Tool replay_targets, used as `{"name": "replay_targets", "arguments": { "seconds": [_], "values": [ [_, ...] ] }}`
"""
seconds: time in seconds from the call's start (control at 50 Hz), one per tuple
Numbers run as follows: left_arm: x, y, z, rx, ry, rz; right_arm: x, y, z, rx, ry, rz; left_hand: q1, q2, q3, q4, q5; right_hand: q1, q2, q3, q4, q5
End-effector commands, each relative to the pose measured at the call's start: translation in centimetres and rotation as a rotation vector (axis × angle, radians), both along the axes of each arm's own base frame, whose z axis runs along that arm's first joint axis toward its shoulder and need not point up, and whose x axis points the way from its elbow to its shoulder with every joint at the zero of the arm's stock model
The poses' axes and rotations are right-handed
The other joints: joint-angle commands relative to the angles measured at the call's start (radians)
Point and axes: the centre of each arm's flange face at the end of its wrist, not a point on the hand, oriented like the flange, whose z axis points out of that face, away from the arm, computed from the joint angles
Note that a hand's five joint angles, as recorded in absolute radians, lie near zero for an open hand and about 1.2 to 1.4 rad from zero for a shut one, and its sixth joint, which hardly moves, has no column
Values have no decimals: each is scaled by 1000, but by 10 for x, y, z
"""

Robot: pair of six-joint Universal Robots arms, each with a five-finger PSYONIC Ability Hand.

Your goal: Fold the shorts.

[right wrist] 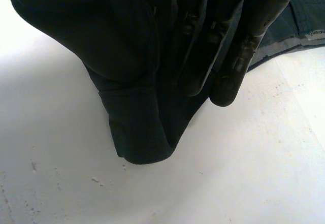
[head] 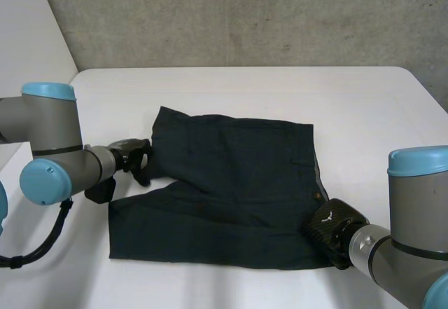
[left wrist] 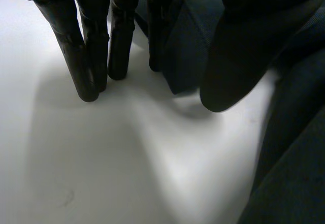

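Shorts (head: 231,183) — one dark pair — lie flat on the white table (head: 245,92), left hand (head: 133,156) at a leg hem, right hand (head: 332,228) at a waistband corner. Left wrist view: straight fingers (left wrist: 84,56) spread from the thumb, tips on the table beside the hem. Right wrist view: thumb and fingers (right wrist: 238,46) pinch the corner.

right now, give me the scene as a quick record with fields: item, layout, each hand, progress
item: dark shorts, spread flat on the white table
layout: waistband toward the robot's right, legs toward its left
left hand: at the far leg's hem, by the gap between the legs; fingers straight with tips at the table, thumb apart, cloth edge between them but not pinched
right hand: at the near waistband corner, cloth pinched between thumb and fingers
progress: no fold made yet
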Motion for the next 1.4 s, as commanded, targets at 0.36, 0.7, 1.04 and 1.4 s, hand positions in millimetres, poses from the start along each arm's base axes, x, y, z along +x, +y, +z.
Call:
{"name": "replay_targets", "arguments": {
  "seconds": [0.36, 0.7, 1.04, 1.4],
  "values": [
    [27, -20, 38, -157, -61, 158, 0, 0, 0, 1, 1, 0, 629, 543, 578, 548, 538, 421, 218, 218, 208, 205],
    [7, 24, 70, -206, -149, 42, 0, 0, 0, 0, -1, -1, -105, -191, -156, -185, -196, 421, 218, 218, 208, 205],
    [-16, 120, 69, -139, -94, -233, -1, -1, 1, -3, -2, -4, -93, -179, -144, -173, -184, 421, 218, 218, 208, 205],
    [-11, 118, 26, -92, -252, -217, -2, -4, 10, -33, -13, -15, 629, 543, 578, 548, 538, 421, 218, 218, 208, 205]
  ]
}}
